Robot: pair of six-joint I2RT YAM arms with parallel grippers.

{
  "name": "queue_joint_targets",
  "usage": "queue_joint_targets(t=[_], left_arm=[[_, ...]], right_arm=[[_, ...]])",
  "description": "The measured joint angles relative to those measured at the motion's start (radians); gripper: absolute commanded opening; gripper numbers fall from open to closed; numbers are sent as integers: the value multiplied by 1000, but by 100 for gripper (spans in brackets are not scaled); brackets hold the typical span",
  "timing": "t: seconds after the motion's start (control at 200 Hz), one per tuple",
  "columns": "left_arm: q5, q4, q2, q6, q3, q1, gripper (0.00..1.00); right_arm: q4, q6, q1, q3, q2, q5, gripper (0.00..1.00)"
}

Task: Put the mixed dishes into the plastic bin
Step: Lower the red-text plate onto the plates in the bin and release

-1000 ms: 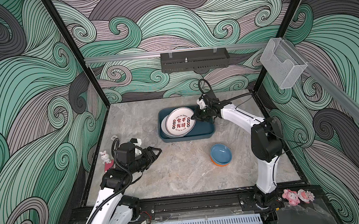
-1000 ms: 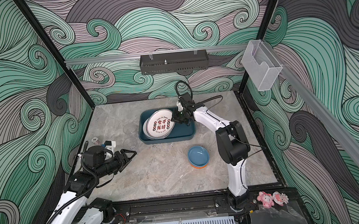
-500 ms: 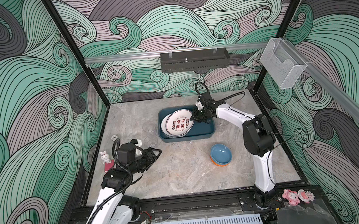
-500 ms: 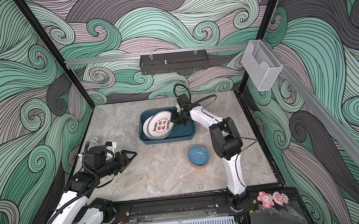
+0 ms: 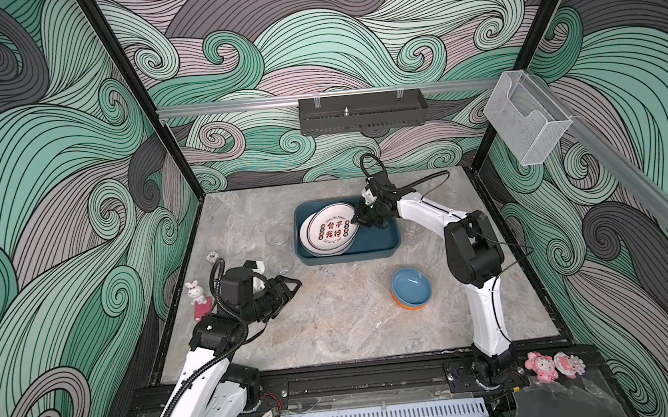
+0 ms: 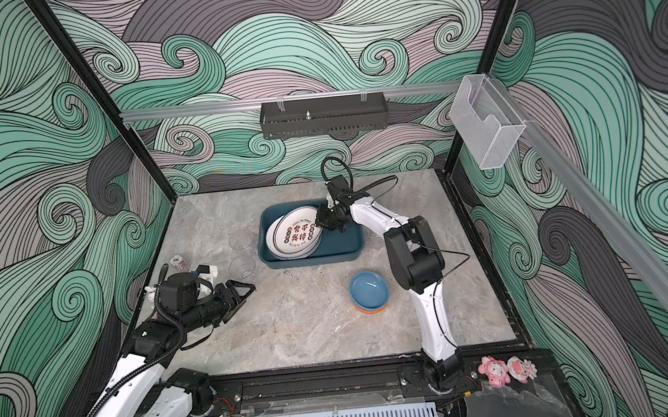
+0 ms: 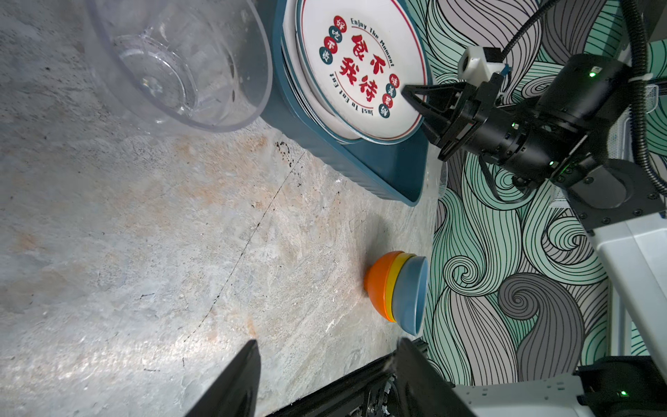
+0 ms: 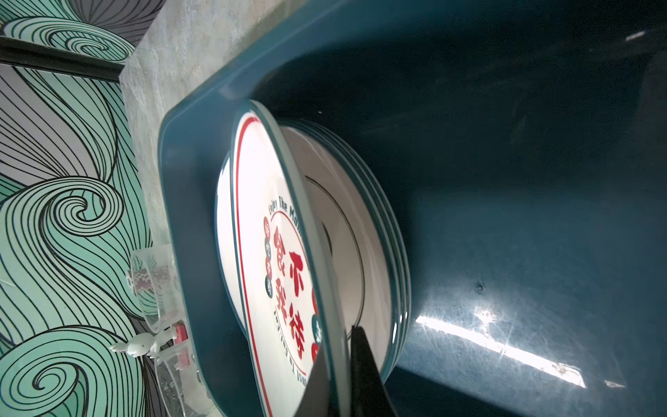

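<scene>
I see the plastic bin (image 5: 369, 248) mid-table, with plates (image 5: 305, 237) stacked at its left end. My right gripper (image 5: 354, 221) is clamped on the top plate (image 5: 332, 228) by its rim, holding it tilted over the stack. The bowls (image 5: 411, 287), tumblers (image 5: 280, 263) and rabbit figurine (image 5: 195, 292) sit outside the bin, clear of it. My left gripper (image 5: 291, 284) is partly spread and empty. The right elbow has swung inward since a second ago.

The right arm's black elbow (image 5: 470, 253) has swung inward, toward the middle of the worktop (image 5: 335, 326). The right hand (image 5: 355, 221), with the round white red-lettered plate (image 5: 328, 230) it pinches, has edged slightly leftward inside the dark teal plastic bin (image 5: 386, 243).
</scene>
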Motion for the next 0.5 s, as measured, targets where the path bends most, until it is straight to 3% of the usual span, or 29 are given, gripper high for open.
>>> queue_joint_targets(t=[0.5], left_arm=[[0, 6, 0, -2, -10, 0, 62]], right_arm=[[5, 1, 6, 27, 39, -1, 0]])
